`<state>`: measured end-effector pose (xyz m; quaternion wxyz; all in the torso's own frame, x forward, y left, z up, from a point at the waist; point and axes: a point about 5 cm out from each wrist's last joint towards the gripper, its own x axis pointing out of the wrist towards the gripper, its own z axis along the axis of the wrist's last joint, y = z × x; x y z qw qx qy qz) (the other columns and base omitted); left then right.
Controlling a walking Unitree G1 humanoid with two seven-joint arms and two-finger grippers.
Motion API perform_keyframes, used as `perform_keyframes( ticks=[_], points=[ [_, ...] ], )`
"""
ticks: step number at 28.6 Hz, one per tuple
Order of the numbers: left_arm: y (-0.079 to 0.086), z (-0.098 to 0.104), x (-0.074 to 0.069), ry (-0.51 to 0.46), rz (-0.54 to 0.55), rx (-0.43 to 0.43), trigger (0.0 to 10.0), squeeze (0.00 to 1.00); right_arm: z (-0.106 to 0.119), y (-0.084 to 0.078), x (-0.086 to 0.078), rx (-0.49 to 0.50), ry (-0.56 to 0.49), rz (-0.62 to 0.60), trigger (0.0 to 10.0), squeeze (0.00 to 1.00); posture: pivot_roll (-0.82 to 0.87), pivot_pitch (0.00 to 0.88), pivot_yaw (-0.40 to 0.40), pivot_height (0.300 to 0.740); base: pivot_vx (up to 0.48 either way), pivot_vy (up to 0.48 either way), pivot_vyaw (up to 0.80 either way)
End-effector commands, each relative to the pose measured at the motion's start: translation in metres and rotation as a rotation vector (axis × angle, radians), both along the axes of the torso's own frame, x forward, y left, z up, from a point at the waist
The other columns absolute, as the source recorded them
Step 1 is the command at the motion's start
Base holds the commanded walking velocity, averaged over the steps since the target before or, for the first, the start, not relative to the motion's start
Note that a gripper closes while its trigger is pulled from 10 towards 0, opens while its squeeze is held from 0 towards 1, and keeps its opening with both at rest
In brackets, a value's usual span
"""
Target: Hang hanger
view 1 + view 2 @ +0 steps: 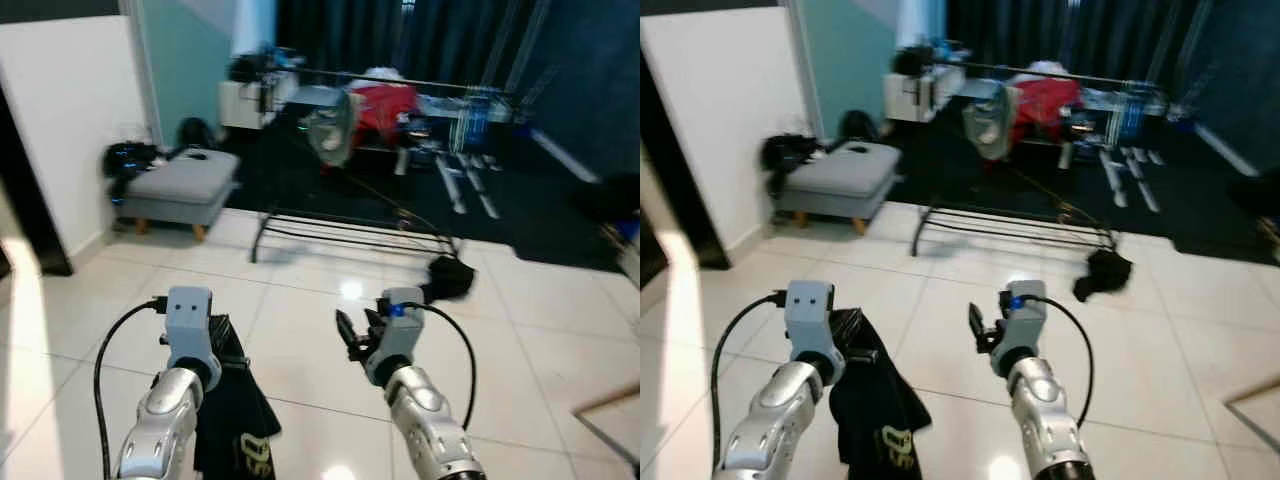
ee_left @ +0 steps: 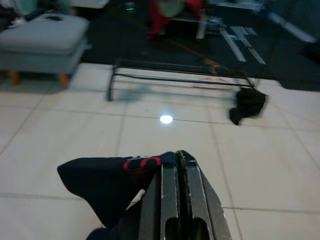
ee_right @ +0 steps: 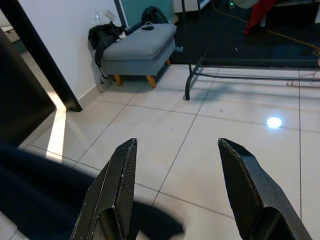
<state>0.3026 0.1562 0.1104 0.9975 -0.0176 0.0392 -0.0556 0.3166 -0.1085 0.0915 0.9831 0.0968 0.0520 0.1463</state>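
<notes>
The left pincer (image 2: pixel 175 200) is pressed together on a dark garment (image 1: pixel 232 410) that drapes below the arm toward the floor; whether a hanger sits inside the cloth cannot be told, so the shirt is the task's thing as far as can be seen. The right pincer (image 3: pixel 195 195) is spread wide and holds nothing, raised beside the left. The rack (image 1: pixel 355 232) is the landmark: it stands well ahead of both arms, its low black base on the tile and its top rail (image 1: pixel 400 82) carrying a red garment (image 1: pixel 385 105) and a pale one (image 1: pixel 328 130). The step in hand looks like the approach, and doing it well probably means walking straight at a bare stretch of the rail, keeping the grip firm so the cloth does not slide, lifting the load so it does not drag, and bringing the free pincer in to steady it. A black heap (image 1: pixel 448 277) lies by the rack's right foot and is worth stepping around. The floor (image 1: pixel 300 300) is glossy white tile with a lamp's glare; a grey ottoman (image 1: pixel 180 185) sits left of the rack against a white wall (image 1: pixel 70 110), and dark curtains (image 1: pixel 400 35) hang behind it.
</notes>
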Motion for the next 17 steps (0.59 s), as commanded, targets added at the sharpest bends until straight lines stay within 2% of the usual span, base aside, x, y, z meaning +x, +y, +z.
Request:
perform_keyframes(
  ticks=[1,7,17],
  points=[
    [0.0003,0.0052,-0.0005,-0.025,-0.013,0.023,10.0,0.0,0.0033,0.0008,0.0,0.008,-0.024,0.009,10.0,0.0,0.06,0.019,-0.024,0.74,0.0,0.0,0.0],
    [0.0,0.0011,-0.0029,-0.024,-0.005,0.047,10.0,0.0,-0.0013,-0.0004,-0.0034,0.0,-0.018,0.005,10.0,0.0,0.06,0.016,-0.019,0.74,0.0,0.0,0.0],
    [-0.0007,0.0032,-0.0038,-0.033,-0.045,0.011,10.0,0.0,-0.0067,-0.0022,-0.0053,-0.026,-0.006,-0.004,10.0,0.0,0.06,0.004,-0.017,0.74,0.0,0.0,0.0]
  ],
)
